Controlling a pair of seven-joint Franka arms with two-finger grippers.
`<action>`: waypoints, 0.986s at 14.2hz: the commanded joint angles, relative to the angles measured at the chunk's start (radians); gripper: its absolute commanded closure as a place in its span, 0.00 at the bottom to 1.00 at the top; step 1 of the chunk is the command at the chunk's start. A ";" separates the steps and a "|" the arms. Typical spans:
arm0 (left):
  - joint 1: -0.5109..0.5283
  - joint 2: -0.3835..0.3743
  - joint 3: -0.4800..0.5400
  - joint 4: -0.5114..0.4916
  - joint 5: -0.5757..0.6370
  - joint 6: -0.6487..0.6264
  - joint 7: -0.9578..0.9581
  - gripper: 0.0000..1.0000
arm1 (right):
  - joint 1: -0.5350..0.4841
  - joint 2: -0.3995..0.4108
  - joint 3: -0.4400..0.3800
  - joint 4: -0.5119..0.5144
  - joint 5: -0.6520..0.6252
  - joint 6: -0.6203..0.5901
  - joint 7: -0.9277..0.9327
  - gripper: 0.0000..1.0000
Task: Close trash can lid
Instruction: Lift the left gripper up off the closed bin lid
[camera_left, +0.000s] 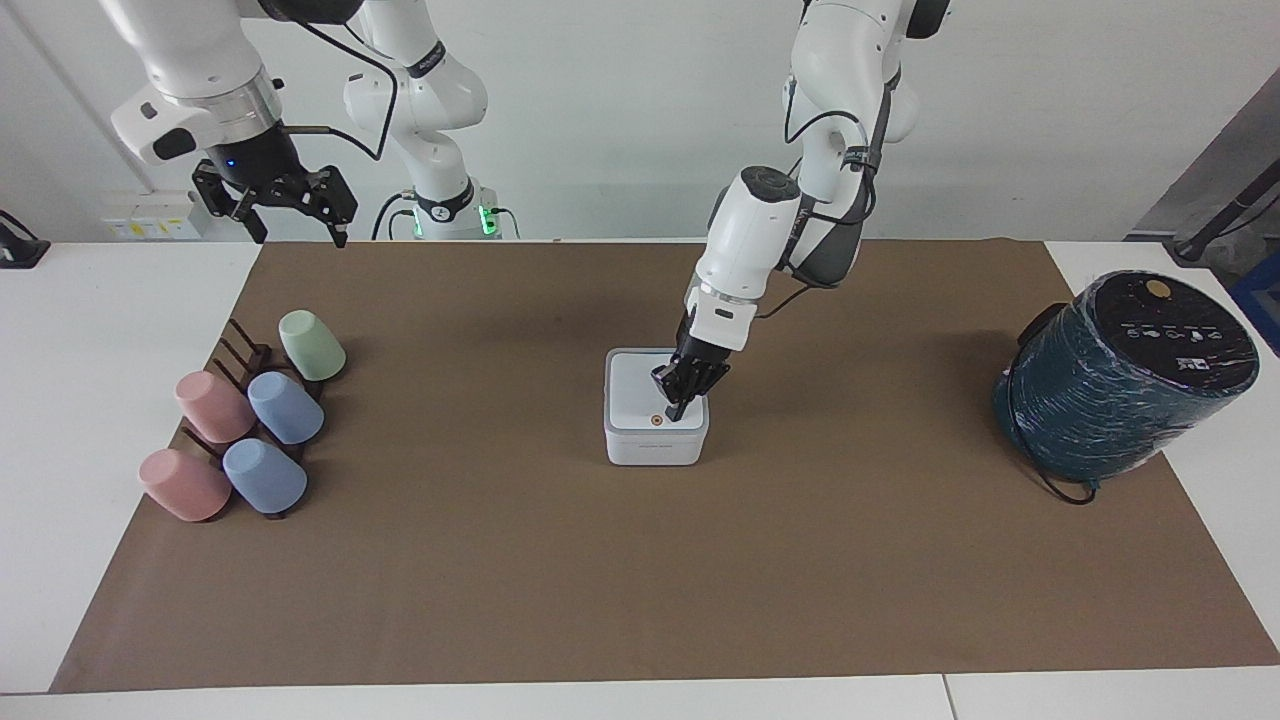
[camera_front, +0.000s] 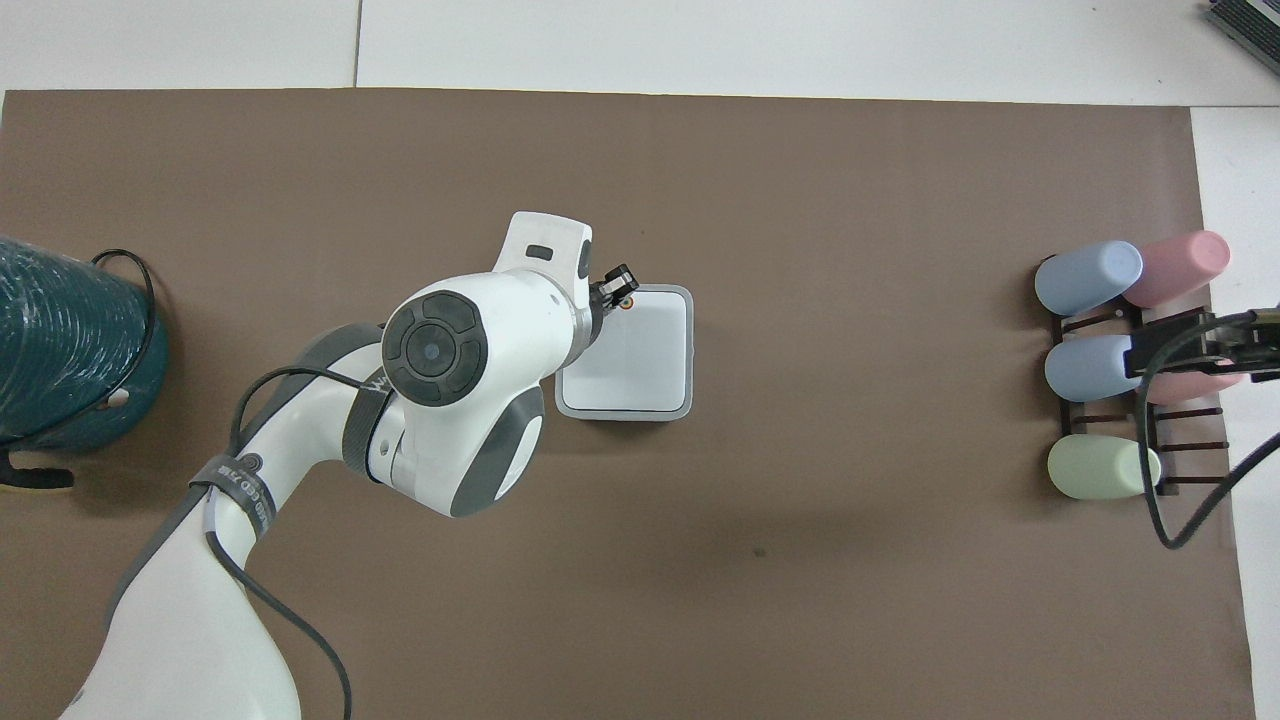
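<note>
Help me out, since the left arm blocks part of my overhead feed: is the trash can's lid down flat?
Observer: Yes. From the facing camera the lid lies level on the trash can, with no gap showing along its front edge.
Operator: Where is the left gripper's tip?
Observer: The left gripper is shut and points down at the lid's top, beside the orange dot. I cannot tell if it is pressing.
Operator: And the right gripper, over the cups?
Observer: The right gripper waits high in the air, well above the cups.
</note>
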 joint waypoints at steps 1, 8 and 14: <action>-0.007 0.018 0.007 0.043 -0.005 -0.050 0.010 0.99 | -0.006 -0.023 0.005 -0.025 0.002 0.003 -0.020 0.00; 0.095 -0.025 0.007 0.302 0.047 -0.562 0.055 0.90 | -0.006 -0.023 0.005 -0.025 0.003 0.003 -0.020 0.00; 0.284 -0.134 0.009 0.335 0.043 -0.811 0.446 0.85 | -0.006 -0.023 0.005 -0.025 0.003 0.003 -0.020 0.00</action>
